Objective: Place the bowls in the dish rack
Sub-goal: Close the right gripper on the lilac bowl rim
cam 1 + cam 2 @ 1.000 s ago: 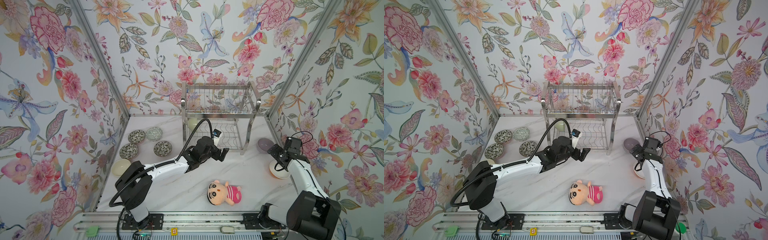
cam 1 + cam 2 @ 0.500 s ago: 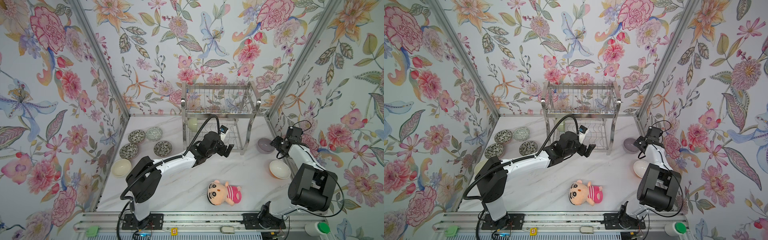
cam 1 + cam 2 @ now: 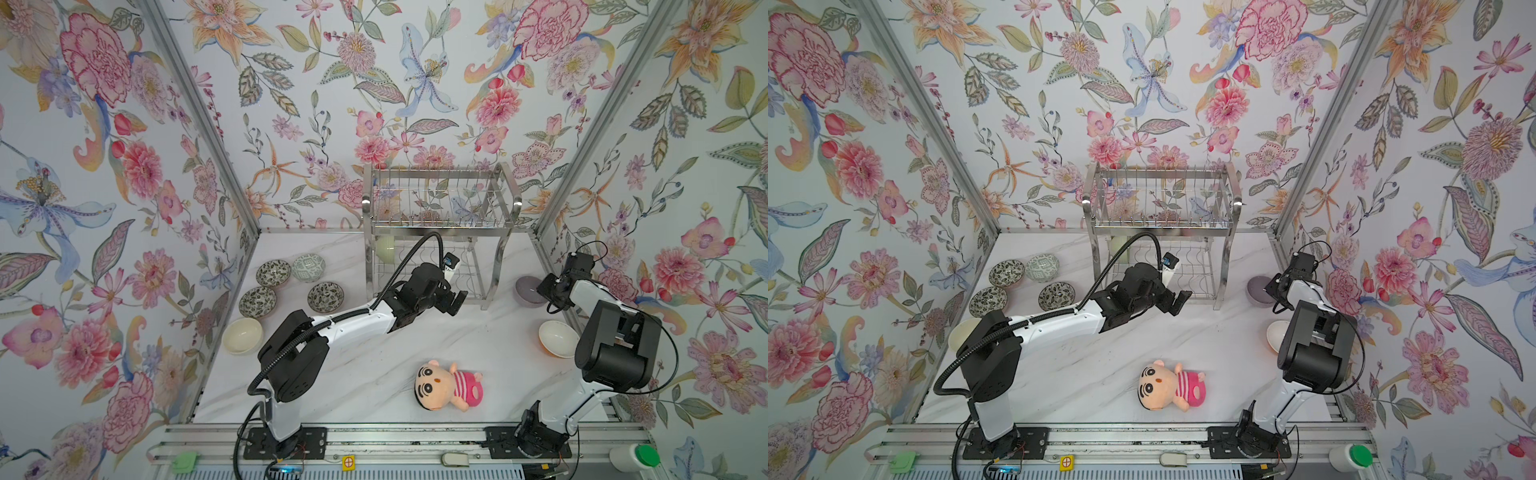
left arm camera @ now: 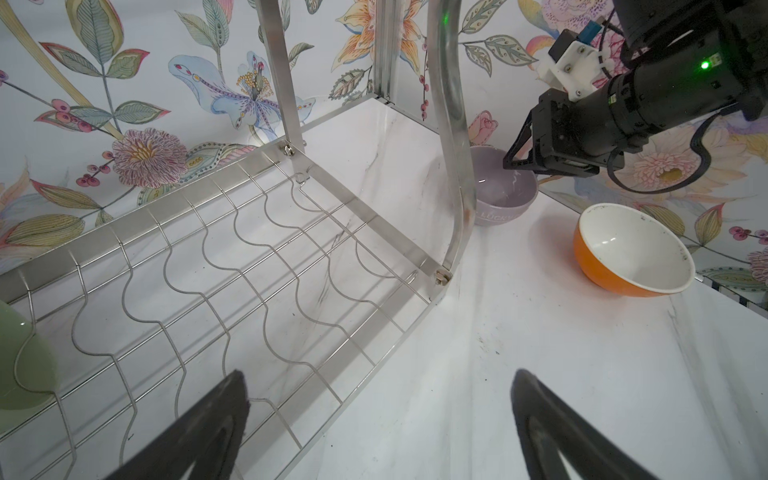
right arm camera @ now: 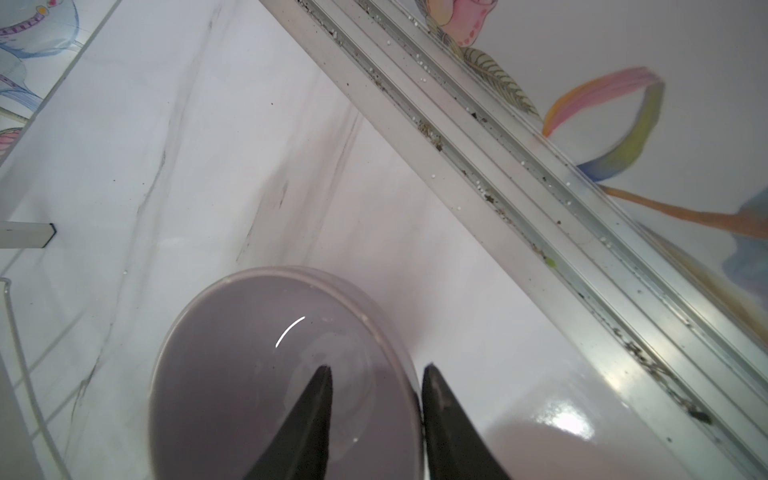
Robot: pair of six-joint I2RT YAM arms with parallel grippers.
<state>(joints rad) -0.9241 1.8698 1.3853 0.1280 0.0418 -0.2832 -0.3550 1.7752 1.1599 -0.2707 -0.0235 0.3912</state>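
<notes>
Nearest the robot's base, a plush doll with a pink striped shirt (image 3: 446, 386) lies on its back on the white marbled surface (image 3: 498, 345). Further in, a plain cream ceramic bowl (image 3: 243, 336) sits upright against the left wall. Across from it, an orange bowl with a white inside (image 3: 557, 338) stands upright near the right wall, just beside the right arm's elbow.

Beyond the cream bowl, four round bowls with patterned insides (image 3: 257, 302) form a loose square, close together, all upright on the surface and outside the rack.

The left gripper (image 3: 455, 299) hangs at the front right corner of the rack's lower tier. In the left wrist view its fingers (image 4: 232, 415) stand wide apart with nothing between them, one over the wavy wire, the other over bare surface.

To the right, the small lavender ceramic bowl (image 3: 528, 289) rests upright on the surface, just beside the rack's front right leg. The right gripper (image 5: 376, 370) is at its rim. In the right wrist view its fingers (image 5: 307, 415) are narrow and straddle the wall of the lavender bowl (image 5: 249, 374), one inside, one outside. Whether they already pinch it I cannot tell.

Farthest back, the tall two-tier stainless steel wire dish rack (image 3: 436, 199) stands against the rear wall. A pale green bowl (image 3: 384, 248) stands on edge in a wavy slot at the left end of its lower tier.
</notes>
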